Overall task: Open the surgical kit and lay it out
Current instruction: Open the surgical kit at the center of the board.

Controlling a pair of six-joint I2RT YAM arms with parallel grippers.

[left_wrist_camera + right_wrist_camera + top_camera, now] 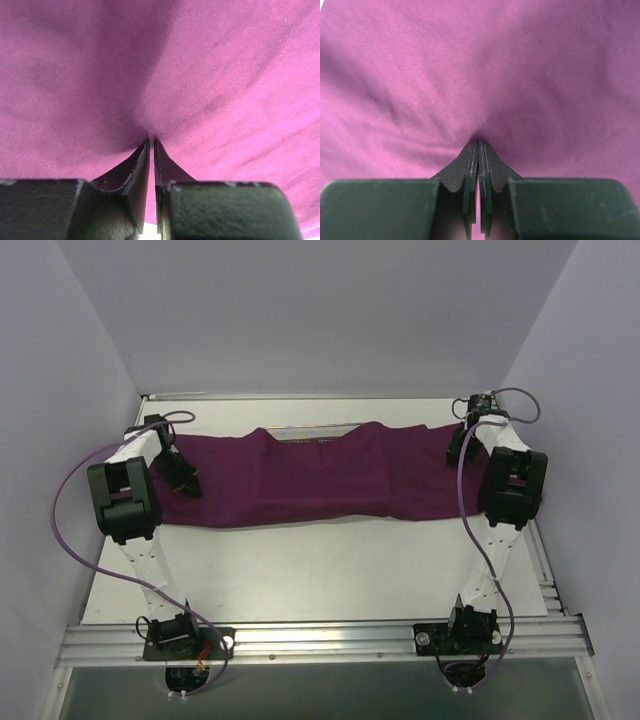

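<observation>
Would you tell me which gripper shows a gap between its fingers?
The left gripper: a slit runs between its fingers, whereas the right gripper presses them together. Both pinch the cloth.

Pale booth around a white table (300, 570).
Closed in by plain lavender-grey walls (320, 310) at back, left and right; lit softly and evenly; edged in front by an aluminium rail (320, 640), above a grey surface (320, 695), possibly floor.

L arm (148, 558): white links, blk joint housings | R arm (490, 550): same | purple cables (55, 508): looped along each arm | bases (170, 632): blk | L fingers (131, 174), R fingers (464, 171): matte blk, tapered, scuffed edges
</observation>
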